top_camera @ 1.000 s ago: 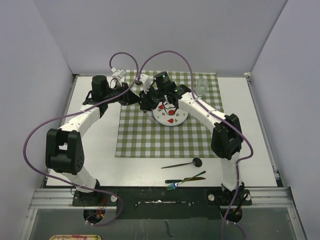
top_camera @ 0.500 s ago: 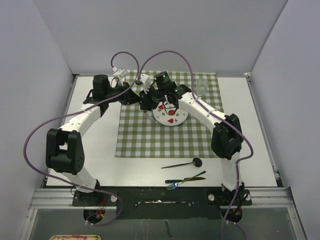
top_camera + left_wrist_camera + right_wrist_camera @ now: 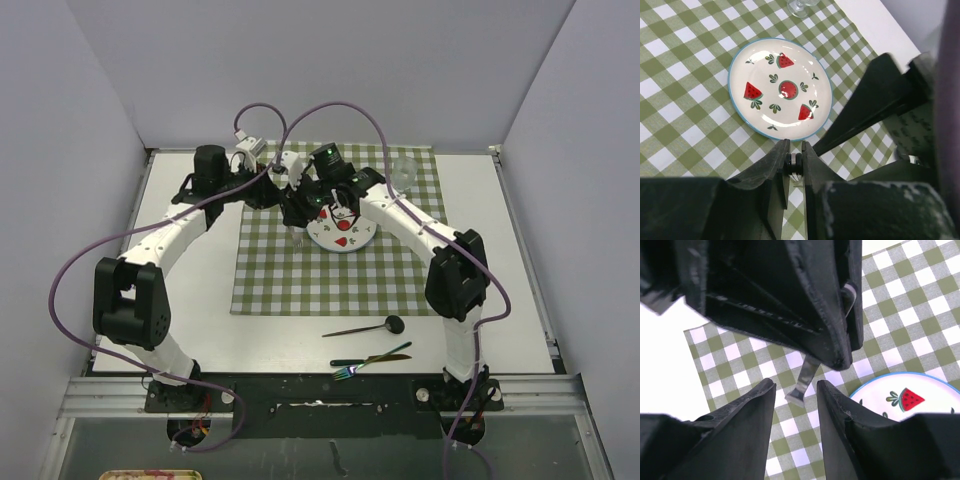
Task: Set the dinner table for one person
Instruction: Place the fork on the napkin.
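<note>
The dinner table (image 3: pixel 190 290) carries a green-and-white checked cloth (image 3: pixel 300 280) with a watermelon-patterned plate (image 3: pixel 343 232) on it. Both grippers meet above the cloth, just left of the plate. My left gripper (image 3: pixel 794 150) is shut on a thin silver utensil (image 3: pixel 805 382), which hangs down from its fingertips (image 3: pixel 837 357) over the cloth. My right gripper (image 3: pixel 795 384) is open, its fingers standing on either side of the utensil's lower end without touching it. From above, the left gripper (image 3: pixel 278 190) and right gripper (image 3: pixel 298 212) overlap, and the utensil's end (image 3: pixel 296 237) shows below them.
A clear glass (image 3: pixel 403 172) stands at the cloth's far right corner. A black spoon (image 3: pixel 365 327), a dark knife (image 3: pixel 370 356) and an iridescent fork (image 3: pixel 352 368) lie on the bare table near the front edge. Purple cables loop above both arms.
My right gripper's jaws have opened off the silver utensil, which stays in the left gripper. The left wrist and its cable have shifted slightly to the right.
</note>
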Controlling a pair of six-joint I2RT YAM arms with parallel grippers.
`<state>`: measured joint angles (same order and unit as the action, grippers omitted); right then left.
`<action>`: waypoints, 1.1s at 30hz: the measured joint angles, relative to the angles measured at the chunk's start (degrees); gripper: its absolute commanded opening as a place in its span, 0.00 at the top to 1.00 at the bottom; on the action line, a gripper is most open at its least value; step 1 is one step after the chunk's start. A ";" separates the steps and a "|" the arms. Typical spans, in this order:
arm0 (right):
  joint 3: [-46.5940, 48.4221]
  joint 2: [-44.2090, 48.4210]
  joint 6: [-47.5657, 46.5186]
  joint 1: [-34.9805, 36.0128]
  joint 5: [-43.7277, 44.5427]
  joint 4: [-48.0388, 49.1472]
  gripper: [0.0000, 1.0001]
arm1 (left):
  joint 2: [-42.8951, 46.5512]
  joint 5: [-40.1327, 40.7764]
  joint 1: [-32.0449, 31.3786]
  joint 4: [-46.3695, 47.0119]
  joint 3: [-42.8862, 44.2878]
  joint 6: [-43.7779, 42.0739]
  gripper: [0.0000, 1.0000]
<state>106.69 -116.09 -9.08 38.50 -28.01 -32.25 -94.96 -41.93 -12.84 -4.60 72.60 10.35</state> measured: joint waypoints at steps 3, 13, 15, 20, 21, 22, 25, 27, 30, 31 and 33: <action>0.00 2.08 -0.85 0.00 0.48 -1.75 0.59 | 0.00 0.85 -0.35 -0.96 0.66 -2.16 1.00; -0.09 18.40 -4.66 -0.37 4.76 -4.74 0.62 | 0.02 3.37 -2.78 -5.33 2.25 -9.84 1.00; -0.94 21.24 -5.73 -0.70 6.14 -5.14 0.62 | 0.04 4.07 -3.74 -6.71 2.78 -12.33 1.00; -7.04 26.23 -7.30 -4.02 9.60 -6.34 0.64 | 0.24 6.97 -6.49 -10.84 3.54 -20.96 1.00; -8.15 26.69 -7.39 -5.01 10.08 -6.62 0.65 | 0.24 7.50 -6.99 -11.76 3.67 -22.73 1.00; -9.55 27.08 -7.50 -6.56 10.64 -7.08 0.65 | 0.24 8.41 -7.82 -13.18 3.87 -25.53 1.00; -12.04 27.43 -7.48 -10.69 12.22 -8.31 0.66 | 0.24 11.30 -9.75 -17.51 5.29 -33.18 1.00; -13.16 27.63 -7.34 -12.94 12.92 -8.72 0.66 | 0.24 13.29 -11.17 -20.98 7.30 -39.10 1.00; -14.05 28.04 -6.97 -15.06 13.70 -9.01 0.67 | 0.20 15.54 -13.25 -27.78 13.11 -48.81 1.00; -14.21 28.22 -6.93 -15.28 13.90 -8.98 0.67 | 0.22 16.90 -14.03 -29.59 15.76 -53.16 1.00; -14.27 28.48 -6.78 -15.37 13.90 -8.98 0.67 | 0.55 18.99 -15.80 -29.99 17.27 -58.18 1.00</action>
<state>92.42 -87.61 -15.86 23.14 -14.11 -41.23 -94.41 -22.94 -28.64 -34.59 89.86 -47.83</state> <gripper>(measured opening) 0.336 0.116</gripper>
